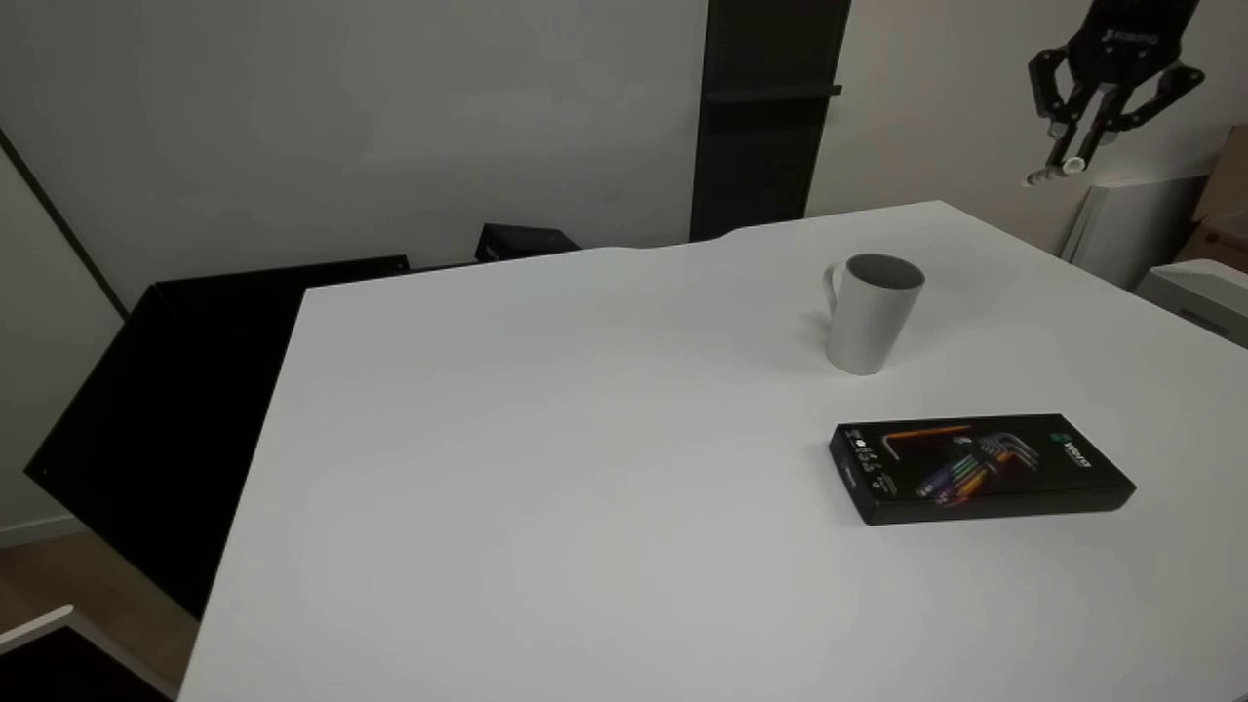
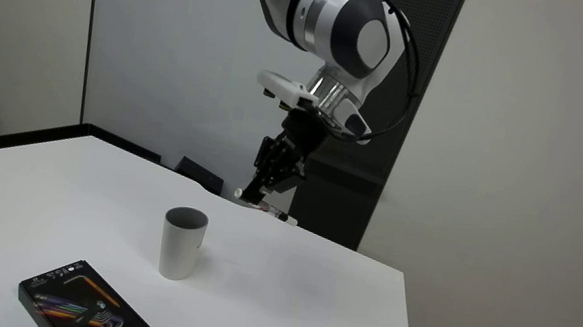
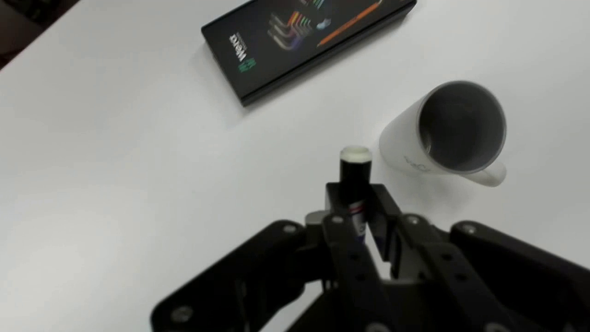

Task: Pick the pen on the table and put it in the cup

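My gripper is shut on the pen, whose black end with a pale cap points forward between the fingertips. The pen also shows in an exterior view, tilted a little from level and sticking out beyond the fingers on both sides. The gripper shows in both exterior views, raised above the table. The light grey cup stands upright on the table, with its mouth open upward. In the wrist view the cup is right of the pen, apart from it. The fingers hide the pen's middle.
A flat black box with coloured tool pictures lies on the table near the cup; it also shows in the wrist view. A dark upright panel stands behind the table's far edge. A grey box is beyond one table edge.
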{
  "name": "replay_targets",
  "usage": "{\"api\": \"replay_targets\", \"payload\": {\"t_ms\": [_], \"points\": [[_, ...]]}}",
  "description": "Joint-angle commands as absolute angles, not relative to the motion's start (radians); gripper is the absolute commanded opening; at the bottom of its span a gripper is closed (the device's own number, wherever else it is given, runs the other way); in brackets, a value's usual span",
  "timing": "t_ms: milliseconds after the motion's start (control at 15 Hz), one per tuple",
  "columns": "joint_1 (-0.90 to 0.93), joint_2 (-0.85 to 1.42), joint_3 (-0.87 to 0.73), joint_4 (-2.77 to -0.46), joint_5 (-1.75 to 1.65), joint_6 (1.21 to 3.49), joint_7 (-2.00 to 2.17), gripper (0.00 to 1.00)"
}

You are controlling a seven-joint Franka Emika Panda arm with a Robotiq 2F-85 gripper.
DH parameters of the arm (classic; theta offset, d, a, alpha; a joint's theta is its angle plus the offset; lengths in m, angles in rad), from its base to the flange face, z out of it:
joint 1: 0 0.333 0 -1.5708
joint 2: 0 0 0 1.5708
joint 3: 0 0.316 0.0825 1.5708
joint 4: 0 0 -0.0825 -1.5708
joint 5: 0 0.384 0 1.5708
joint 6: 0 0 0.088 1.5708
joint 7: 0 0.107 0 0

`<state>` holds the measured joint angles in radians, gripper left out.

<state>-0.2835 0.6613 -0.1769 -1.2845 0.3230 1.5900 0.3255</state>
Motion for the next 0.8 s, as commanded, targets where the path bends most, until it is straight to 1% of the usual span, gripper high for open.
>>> {"api": "replay_targets", "payload": {"t_ms": [0,333,733], "points": [[-0.342,0.754,-0.132,-1.162,0.464,1.461,0.397,0.07],[-0.384,0.796,-0.093,-1.171,0.709,1.484,0.441,0.07],[-0.354,0.805,-0.095,-1.181,0.863,1.45,0.52,0.07]]}}
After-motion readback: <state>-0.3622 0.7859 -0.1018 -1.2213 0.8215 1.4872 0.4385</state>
